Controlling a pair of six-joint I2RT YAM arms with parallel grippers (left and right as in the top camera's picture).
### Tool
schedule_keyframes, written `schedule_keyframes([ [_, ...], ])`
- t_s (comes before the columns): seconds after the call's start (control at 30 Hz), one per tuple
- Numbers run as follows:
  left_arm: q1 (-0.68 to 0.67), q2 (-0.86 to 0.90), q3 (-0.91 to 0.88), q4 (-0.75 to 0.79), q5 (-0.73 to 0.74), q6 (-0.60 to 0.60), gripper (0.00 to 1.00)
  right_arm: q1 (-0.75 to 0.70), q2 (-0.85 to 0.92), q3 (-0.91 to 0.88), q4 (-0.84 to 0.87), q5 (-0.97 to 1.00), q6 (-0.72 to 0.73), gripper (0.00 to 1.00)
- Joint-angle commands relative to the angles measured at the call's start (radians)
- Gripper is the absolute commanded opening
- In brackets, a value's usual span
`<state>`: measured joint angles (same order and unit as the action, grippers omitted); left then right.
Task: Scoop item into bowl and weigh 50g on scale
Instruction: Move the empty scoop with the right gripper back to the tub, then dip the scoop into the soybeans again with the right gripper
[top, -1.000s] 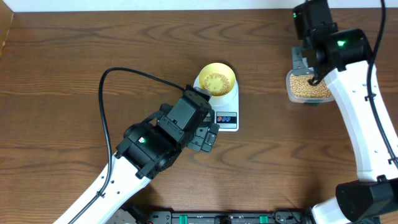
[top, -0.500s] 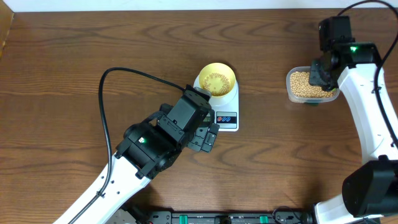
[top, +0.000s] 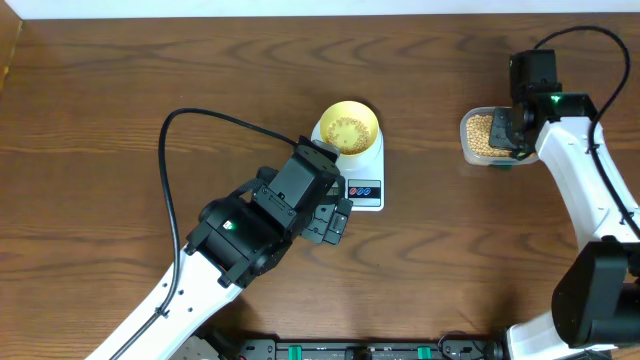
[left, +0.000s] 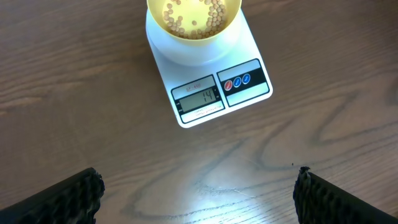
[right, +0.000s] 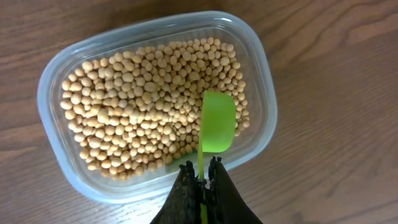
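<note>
1. While the right gripper (right: 200, 179) hangs over the tub (right: 53, 87) at the far right, its jaws are pressed together on the handle of a green scoop (right: 217, 122).
2. The scoop's head is over the beans (right: 137, 106), close to the tub's right wall. Whether it touches them, I can't tell.
3. Mid-table, there's the scale (top: 366, 192), with the bowl (top: 326, 124) sitting on its platform at the far end.
4. A thin layer of beans lies in the bowl, and the display (left: 198, 98) shows 14.
5. The left gripper (left: 199, 194) hovers just on the near side of the scale, fingers (left: 68, 199) spread wide, nothing between them but table (top: 120, 80).
</note>
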<state>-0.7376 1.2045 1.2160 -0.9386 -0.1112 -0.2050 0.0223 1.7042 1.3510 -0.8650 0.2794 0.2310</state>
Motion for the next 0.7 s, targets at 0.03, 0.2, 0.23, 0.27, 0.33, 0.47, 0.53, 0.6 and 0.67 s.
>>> schedule_keyframes([
  [0.03,0.003,0.002,0.011,-0.003,-0.01,0.013,1.0,-0.004,0.009,-0.037,0.034,-0.012,-0.013,0.01],
  [0.2,0.003,0.002,0.011,-0.003,-0.01,0.013,1.0,-0.003,0.009,-0.078,0.098,-0.098,-0.038,0.01],
  [0.23,0.003,0.002,0.011,-0.003,-0.01,0.013,1.0,-0.003,0.009,-0.088,0.111,-0.111,-0.038,0.01],
  [0.27,0.003,0.002,0.011,-0.003,-0.01,0.013,1.0,-0.003,0.009,-0.098,0.119,-0.128,-0.039,0.01],
  [0.33,0.003,0.002,0.011,-0.003,-0.01,0.013,1.0,-0.003,0.009,-0.111,0.125,-0.141,-0.038,0.01],
  [0.47,0.003,0.002,0.011,-0.003,-0.01,0.013,1.0,-0.004,0.009,-0.121,0.126,-0.2,-0.048,0.01],
  [0.53,0.003,0.002,0.011,-0.003,-0.01,0.013,1.0,-0.005,0.009,-0.121,0.13,-0.234,-0.053,0.01],
  [0.6,0.003,0.002,0.011,-0.003,-0.01,0.013,1.0,-0.011,0.009,-0.121,0.132,-0.272,-0.053,0.01],
  [0.67,0.003,0.002,0.011,-0.003,-0.01,0.013,1.0,-0.023,0.009,-0.121,0.133,-0.302,-0.053,0.01],
])
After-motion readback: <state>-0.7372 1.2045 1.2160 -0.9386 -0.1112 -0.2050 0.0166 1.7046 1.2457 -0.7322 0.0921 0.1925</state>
